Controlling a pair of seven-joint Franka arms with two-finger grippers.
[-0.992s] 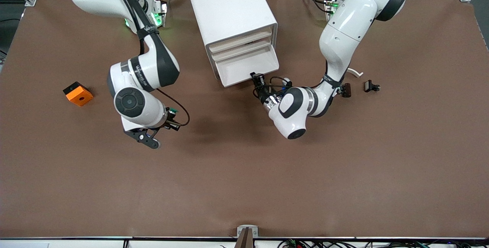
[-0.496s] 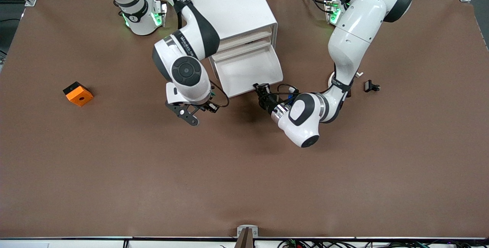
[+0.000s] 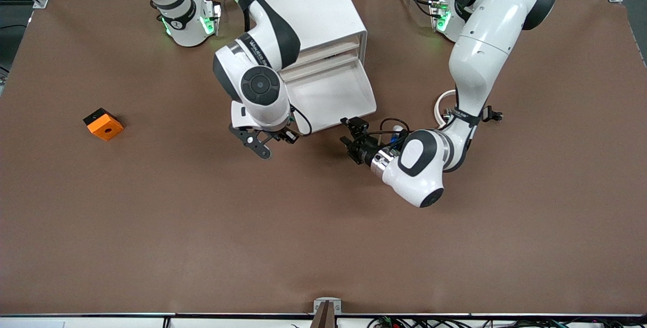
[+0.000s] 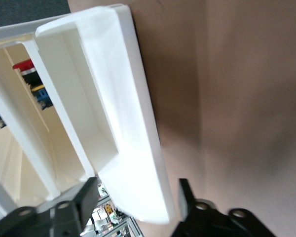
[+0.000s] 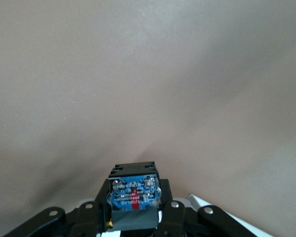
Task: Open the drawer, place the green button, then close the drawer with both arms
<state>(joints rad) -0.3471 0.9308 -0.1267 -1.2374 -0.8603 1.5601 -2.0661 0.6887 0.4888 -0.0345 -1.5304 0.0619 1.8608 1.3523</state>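
Note:
The white cabinet (image 3: 303, 9) stands at the middle of the table's robot side. Its lowest drawer (image 3: 328, 96) is pulled out, and its tray looks empty. My left gripper (image 3: 350, 141) is open just off the drawer's front corner, toward the left arm's end. In the left wrist view (image 4: 135, 193) the drawer's front lip (image 4: 133, 148) shows between the spread fingers. My right gripper (image 3: 283, 137) is shut on the button (image 5: 133, 193), whose bluish labelled end faces the wrist camera. It hangs over the table beside the drawer's other front corner.
An orange block (image 3: 103, 124) with a black hole lies toward the right arm's end. A white curved strip (image 3: 444, 101) and a small black clip (image 3: 491, 114) lie near the left arm's forearm. The upper compartments are open at the front.
The drawer has slid farther out. My left gripper has drawn back from its front. My right arm has swung from open table to the drawer's front corner with the button.

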